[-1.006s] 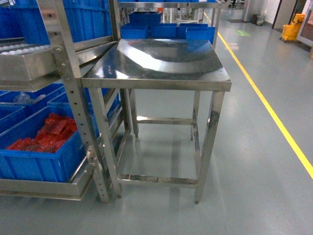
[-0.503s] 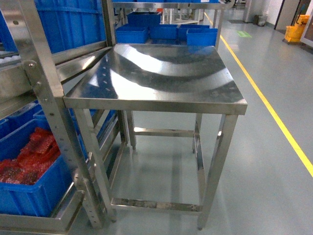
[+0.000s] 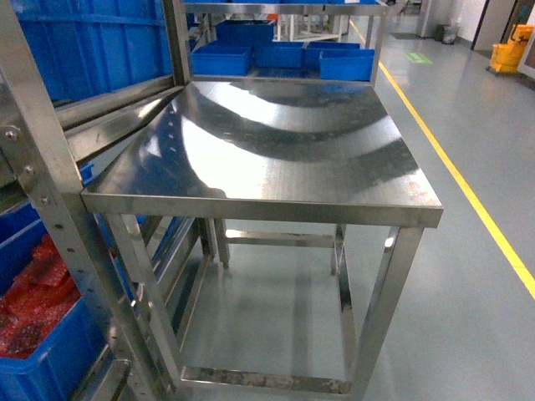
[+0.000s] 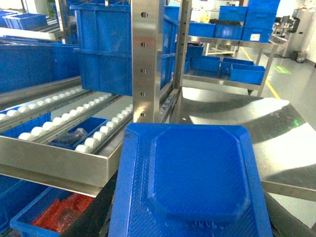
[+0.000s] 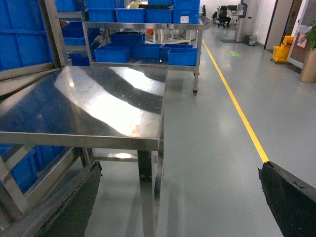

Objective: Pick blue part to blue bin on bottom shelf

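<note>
Your left gripper [image 4: 190,224] is clamped on the blue part [image 4: 190,182], a flat blue tray-shaped piece with a raised octagonal centre that fills the lower middle of the left wrist view; the dark fingers [image 4: 96,217] show at either side below it. Ahead of that gripper and to its left stands a perforated steel upright [image 4: 146,61], with a roller shelf [image 4: 54,131] of white rollers sloping down beside it. Below the gripper on the left you can see a blue bin [image 4: 29,219] on the lowest level, holding red parts [image 4: 64,212]; the blue part is above and to the right of it, not inside. Beyond the gripper to the right lies the steel table [image 4: 237,111], and farther off a cart with small blue bins [image 4: 222,66].

Your right gripper [image 5: 180,197] is spread wide and holds nothing: its two dark fingers [image 5: 74,205] sit at the bottom left and bottom right corners of the right wrist view, well apart, with bare grey floor [image 5: 212,148] between them. Ahead and to its left is the same table, and a yellow floor line [image 5: 237,106] runs away ahead on its right.

In the head view neither gripper appears. You see the table top [image 3: 276,142] in the middle, the rack post [image 3: 50,217] at the left and the bin of red parts [image 3: 33,309] low on the left edge
</note>
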Robot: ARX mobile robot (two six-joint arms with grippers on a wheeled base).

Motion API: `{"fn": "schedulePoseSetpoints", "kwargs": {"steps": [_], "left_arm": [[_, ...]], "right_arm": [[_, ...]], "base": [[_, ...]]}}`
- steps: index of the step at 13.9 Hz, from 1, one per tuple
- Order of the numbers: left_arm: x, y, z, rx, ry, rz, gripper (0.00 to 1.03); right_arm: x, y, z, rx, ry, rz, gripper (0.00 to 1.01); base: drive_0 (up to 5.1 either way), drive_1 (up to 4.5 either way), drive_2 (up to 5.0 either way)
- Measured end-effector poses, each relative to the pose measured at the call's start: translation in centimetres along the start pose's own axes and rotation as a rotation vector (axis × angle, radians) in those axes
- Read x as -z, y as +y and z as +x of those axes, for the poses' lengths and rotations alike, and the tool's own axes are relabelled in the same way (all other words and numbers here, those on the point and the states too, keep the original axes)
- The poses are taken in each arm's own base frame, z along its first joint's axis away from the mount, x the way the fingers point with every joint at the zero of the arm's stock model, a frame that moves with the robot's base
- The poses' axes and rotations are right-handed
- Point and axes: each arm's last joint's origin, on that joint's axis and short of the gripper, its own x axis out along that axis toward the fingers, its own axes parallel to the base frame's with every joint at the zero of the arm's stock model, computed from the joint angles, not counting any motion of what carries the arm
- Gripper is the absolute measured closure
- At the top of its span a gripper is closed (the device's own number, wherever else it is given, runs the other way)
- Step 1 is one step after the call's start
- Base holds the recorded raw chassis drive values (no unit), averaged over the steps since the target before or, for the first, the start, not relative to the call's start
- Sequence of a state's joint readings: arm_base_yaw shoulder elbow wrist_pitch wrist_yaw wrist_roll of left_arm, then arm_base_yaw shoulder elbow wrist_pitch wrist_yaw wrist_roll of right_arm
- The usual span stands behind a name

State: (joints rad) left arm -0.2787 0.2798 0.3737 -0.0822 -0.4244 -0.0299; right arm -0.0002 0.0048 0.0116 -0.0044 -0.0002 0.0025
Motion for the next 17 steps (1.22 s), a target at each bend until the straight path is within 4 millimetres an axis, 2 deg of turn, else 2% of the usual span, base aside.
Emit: {"fn": "schedulePoseSetpoints", "kwargs": {"steps": [2,17], "left_arm": [[0.01,-0.02,0.01,0.006,0.002,0.001,0.60],[-0.01,0.01,-0.02,-0.001,-0.001,-0.001,0.60]], "right_arm": [[0.01,0.00,0.00,0.002,0.001,0.000,0.03],[-0.01,0.00,0.00,0.000,-0.001,0.000,0.03]], "base": [[0.0,0.00,0.0],[-4.9,2.51,2.5]]}}
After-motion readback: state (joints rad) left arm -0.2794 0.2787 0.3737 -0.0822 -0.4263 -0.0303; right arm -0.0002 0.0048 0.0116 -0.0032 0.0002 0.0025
